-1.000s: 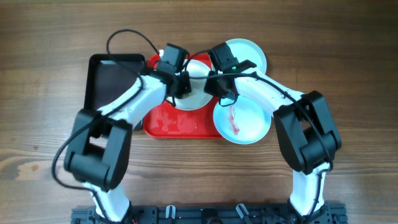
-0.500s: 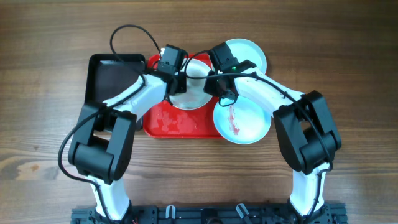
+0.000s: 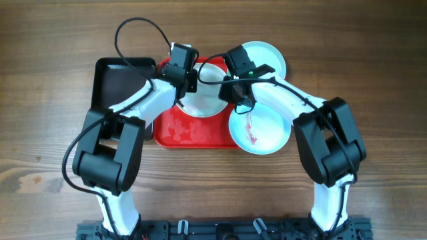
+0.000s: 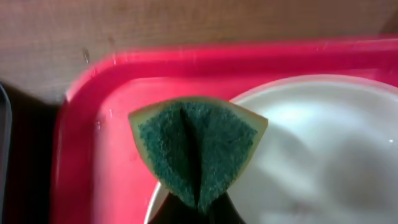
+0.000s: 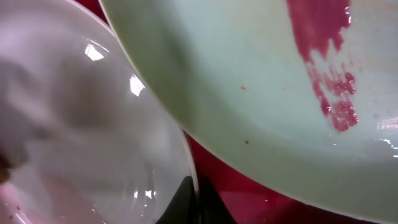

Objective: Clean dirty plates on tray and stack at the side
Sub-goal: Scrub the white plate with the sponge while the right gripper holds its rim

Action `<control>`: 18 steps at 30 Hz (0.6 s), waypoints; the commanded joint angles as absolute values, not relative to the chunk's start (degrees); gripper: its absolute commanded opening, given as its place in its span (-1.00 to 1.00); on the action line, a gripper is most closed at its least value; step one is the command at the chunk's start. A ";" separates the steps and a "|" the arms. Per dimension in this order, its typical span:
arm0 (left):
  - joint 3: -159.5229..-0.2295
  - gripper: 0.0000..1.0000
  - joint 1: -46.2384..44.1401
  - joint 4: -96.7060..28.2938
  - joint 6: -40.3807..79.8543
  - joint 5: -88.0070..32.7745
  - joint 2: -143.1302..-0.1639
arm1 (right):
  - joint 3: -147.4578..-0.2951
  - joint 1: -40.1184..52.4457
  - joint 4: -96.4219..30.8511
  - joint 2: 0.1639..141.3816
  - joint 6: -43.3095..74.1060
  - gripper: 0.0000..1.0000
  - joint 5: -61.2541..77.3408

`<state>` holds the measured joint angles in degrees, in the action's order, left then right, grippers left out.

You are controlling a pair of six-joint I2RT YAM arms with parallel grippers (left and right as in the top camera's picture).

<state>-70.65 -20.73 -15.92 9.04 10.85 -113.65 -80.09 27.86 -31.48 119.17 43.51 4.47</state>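
- Three plates show from overhead. The white plate lies on the red tray at upper centre.
- The smeared blue plate sits right of centre, overlapping the tray's right rim, with a red streak across it.
- The second blue plate lies at upper right, by the tray's far corner, partly under the right arm.
- The left pincer is closed on a folded sponge, green face outward with a yellow edge. The sponge sits over the white plate's left rim.
- The right pincer is clamped on the white plate's right rim, close under the smeared plate's edge.
- A black tray lies just left of the red tray on the wooden table.
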 commanded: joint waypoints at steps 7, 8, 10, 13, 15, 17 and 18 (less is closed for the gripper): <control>-70.28 -0.92 -21.10 -31.97 7.90 -12.29 -114.43 | -80.14 27.83 -32.23 120.55 43.46 -0.91 3.03; -70.28 -0.92 -21.10 -32.93 7.88 -15.59 -114.43 | -80.14 27.83 -32.23 120.55 43.44 -0.91 3.03; -70.30 -0.92 -21.08 -32.77 7.88 -20.53 -114.43 | -80.14 27.83 -32.23 120.55 43.40 -0.91 3.03; -70.54 -0.92 -21.08 -30.74 7.90 -23.57 -114.43 | -80.14 27.83 -32.21 120.55 42.98 -0.91 3.03; -70.72 -0.92 -21.08 -28.67 7.92 -23.55 -114.43 | -80.14 27.83 -32.23 120.55 42.98 -0.91 3.03; -70.74 -0.92 -21.08 -25.98 7.92 -23.49 -114.43 | -80.14 27.83 -32.23 120.55 43.00 -0.91 3.03; -70.72 -0.92 -21.08 -24.69 7.99 -22.85 -114.43 | -80.14 27.83 -32.21 120.55 43.03 -0.91 3.03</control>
<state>-71.35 -20.73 -27.70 8.82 -18.55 -113.56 -80.09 27.88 -31.70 119.17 43.27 4.47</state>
